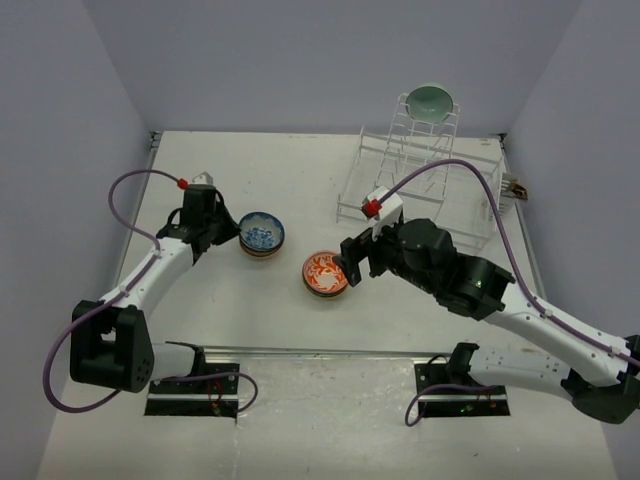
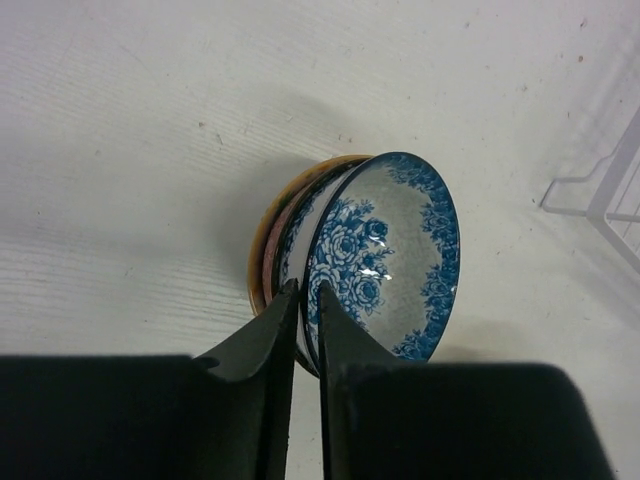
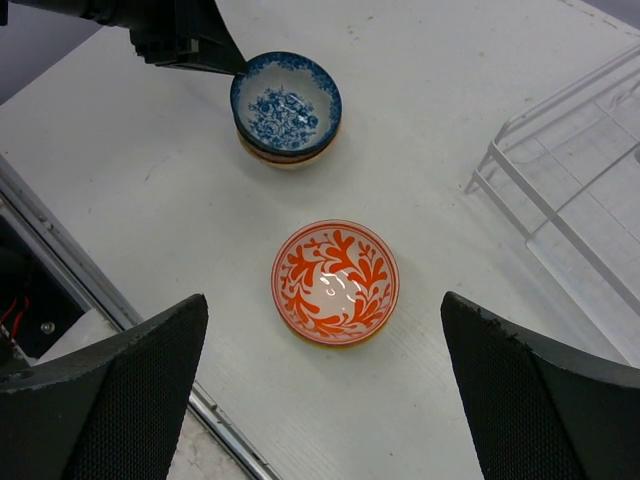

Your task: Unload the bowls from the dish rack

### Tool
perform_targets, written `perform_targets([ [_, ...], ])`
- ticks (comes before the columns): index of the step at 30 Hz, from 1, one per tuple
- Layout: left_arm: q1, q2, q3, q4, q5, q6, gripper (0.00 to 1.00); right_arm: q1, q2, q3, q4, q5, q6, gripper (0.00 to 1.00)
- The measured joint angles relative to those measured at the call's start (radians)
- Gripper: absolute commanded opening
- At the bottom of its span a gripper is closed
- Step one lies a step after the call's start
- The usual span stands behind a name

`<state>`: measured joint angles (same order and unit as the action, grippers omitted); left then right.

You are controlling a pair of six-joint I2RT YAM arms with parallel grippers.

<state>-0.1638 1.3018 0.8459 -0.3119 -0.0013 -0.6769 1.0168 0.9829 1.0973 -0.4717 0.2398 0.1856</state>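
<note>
One green bowl (image 1: 430, 100) in dish rack (image 1: 470, 190); blue bowl (image 1: 262, 234), orange bowl (image 1: 326, 272) on table (image 1: 300, 170).

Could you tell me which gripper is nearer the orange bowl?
Right. The right gripper hovers open over the orange bowl; the left gripper is farther left, pinching the blue bowl.

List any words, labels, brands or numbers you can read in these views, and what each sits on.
None readable in any view. The blue floral bowl and orange bowl carry only painted patterns. The green bowl and dish rack show no lettering.
</note>
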Motion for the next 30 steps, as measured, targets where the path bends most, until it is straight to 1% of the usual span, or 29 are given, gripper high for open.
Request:
perform_targets([
  [2, 0.000, 0.000, -0.005, 0.003, -0.003, 0.000, 0.05, -0.004, 0.000, 0.000, 0.000, 0.000, 0.002, 0.99],
  [3, 0.000, 0.000, -0.010, 0.004, -0.003, 0.000, 0.01, -0.005, -0.001, 0.000, 0.000, -0.001, 0.004, 0.99],
  [4, 0.000, 0.000, -0.014, 0.004, -0.003, 0.001, 0.00, -0.006, -0.001, 0.000, 0.000, -0.002, 0.005, 0.99],
  [17, 0.000, -0.002, -0.061, 0.015, -0.013, 0.005, 0.00, -0.026, 0.005, 0.004, 0.000, -0.008, 0.011, 0.99],
  [19, 0.000, -0.005, -0.061, 0.012, -0.013, 0.007, 0.13, -0.046, 0.019, 0.015, 0.000, -0.014, 0.016, 0.99],
  [20, 0.000, -0.009, -0.061, 0.008, -0.014, 0.008, 0.26, -0.060, 0.027, 0.023, 0.000, -0.020, 0.020, 0.99],
  [22, 0.000, -0.027, -0.060, -0.006, -0.017, 0.011, 0.43, -0.103, 0.044, 0.040, 0.002, -0.027, 0.033, 0.99],
  [23, 0.000, -0.042, -0.060, -0.015, -0.019, 0.014, 0.58, -0.135, 0.053, 0.055, 0.002, -0.041, 0.044, 0.99],
  [24, 0.000, -0.062, -0.057, -0.028, -0.020, 0.015, 0.67, -0.177, 0.061, 0.069, 0.008, -0.052, 0.059, 0.99],
  [25, 0.000, -0.089, -0.050, -0.043, -0.021, 0.014, 0.73, -0.215, 0.066, 0.081, 0.020, -0.054, 0.078, 0.99],
  [26, 0.000, -0.113, -0.043, -0.055, -0.023, 0.014, 0.85, -0.255, 0.069, 0.093, 0.033, -0.058, 0.099, 0.99],
  [27, 0.000, -0.144, -0.027, -0.078, -0.026, 0.016, 0.91, -0.301, 0.072, 0.107, 0.047, -0.061, 0.126, 0.99],
  [28, 0.000, -0.173, -0.010, -0.095, -0.029, 0.022, 1.00, -0.341, 0.075, 0.123, 0.062, -0.068, 0.158, 0.99],
  [30, 0.000, -0.242, 0.039, -0.134, -0.034, 0.036, 1.00, -0.426, 0.089, 0.163, 0.092, -0.084, 0.218, 0.99],
])
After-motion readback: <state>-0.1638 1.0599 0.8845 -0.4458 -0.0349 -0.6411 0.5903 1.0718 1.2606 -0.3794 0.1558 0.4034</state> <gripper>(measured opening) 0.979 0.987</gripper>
